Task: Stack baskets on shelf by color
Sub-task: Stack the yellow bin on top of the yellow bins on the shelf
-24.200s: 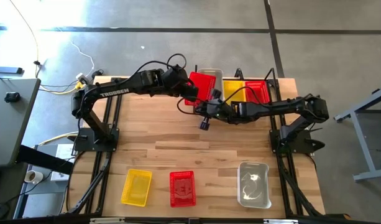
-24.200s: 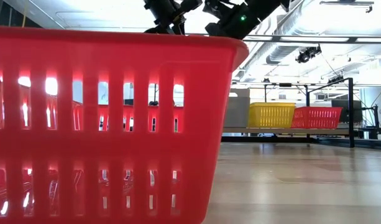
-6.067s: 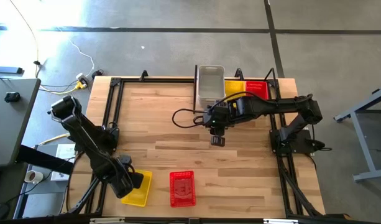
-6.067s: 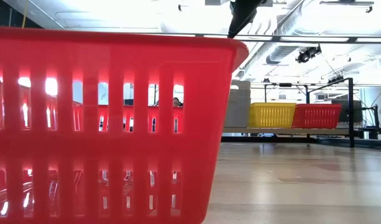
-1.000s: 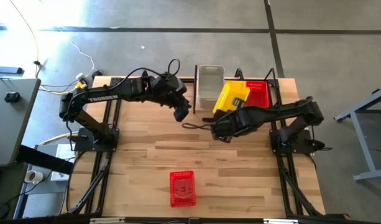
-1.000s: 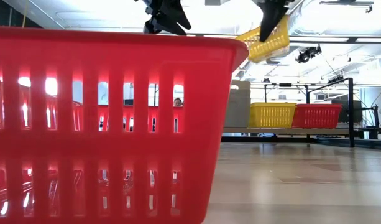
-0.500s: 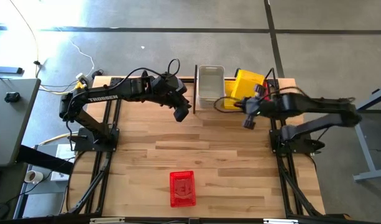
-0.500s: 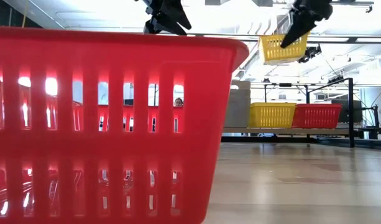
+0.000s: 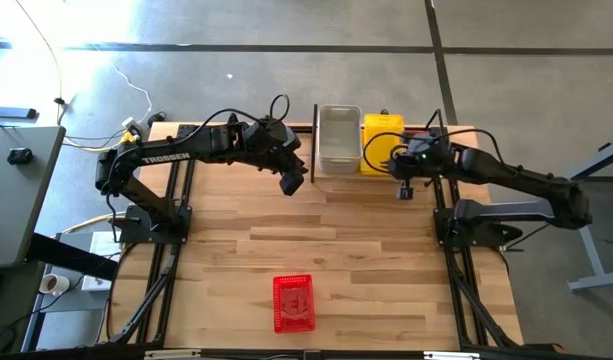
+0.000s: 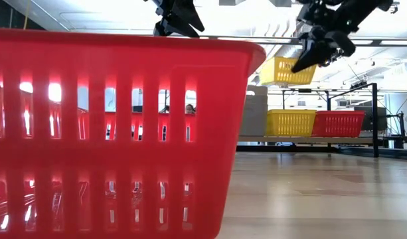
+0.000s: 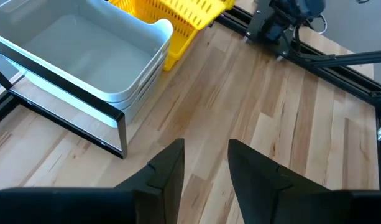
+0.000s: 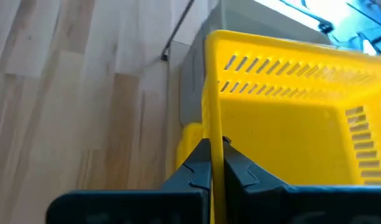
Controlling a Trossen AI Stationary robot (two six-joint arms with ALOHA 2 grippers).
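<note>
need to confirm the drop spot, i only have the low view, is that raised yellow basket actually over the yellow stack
Observer: Yes. From above, the raised yellow basket covers the middle shelf slot, beside the clear baskets.
Operator: is the right claw gripping it
Observer: Yes, the right claw is shut on the basket's rim.
Operator: left claw holding anything
Observer: No, the left claw is open and empty, near the clear baskets.
Operator: anything left on the table
Observer: One red basket at the near edge.

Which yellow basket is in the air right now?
The yellow basket clamped by its rim in the right gripper, raised above the yellow basket on the shelf, which sits between the clear and red ones.
</note>
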